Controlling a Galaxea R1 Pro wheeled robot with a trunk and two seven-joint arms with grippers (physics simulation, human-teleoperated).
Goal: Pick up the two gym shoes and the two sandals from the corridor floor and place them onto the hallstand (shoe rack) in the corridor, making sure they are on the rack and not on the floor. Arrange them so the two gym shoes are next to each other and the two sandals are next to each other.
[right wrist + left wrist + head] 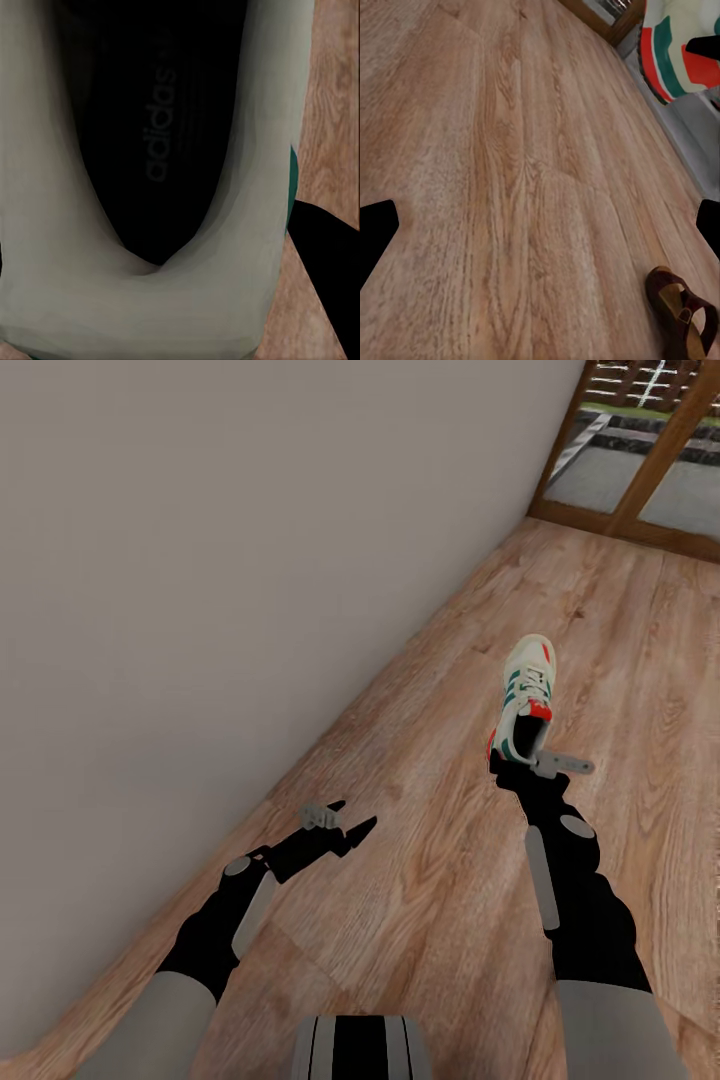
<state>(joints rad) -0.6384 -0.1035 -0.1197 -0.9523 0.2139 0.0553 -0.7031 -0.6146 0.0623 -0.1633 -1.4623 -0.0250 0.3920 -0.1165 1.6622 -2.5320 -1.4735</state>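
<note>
The left gripper (352, 820) hangs above the corridor floor (440, 880), close to the plain wall (200, 560), its 2 dark fingers spread apart with nothing between them. In the left wrist view, 1 sandal (684, 315) lies on the planks below and off to 1 side of that gripper. The right gripper (522, 758) is clamped on the heel end of 1 gym shoe (525, 695); the shoe extends forward beyond the fingers, toe pointing away. The right wrist view looks into the shoe's dark inside. Beyond the shoe stands a wood-framed glass door (640, 460).
</note>
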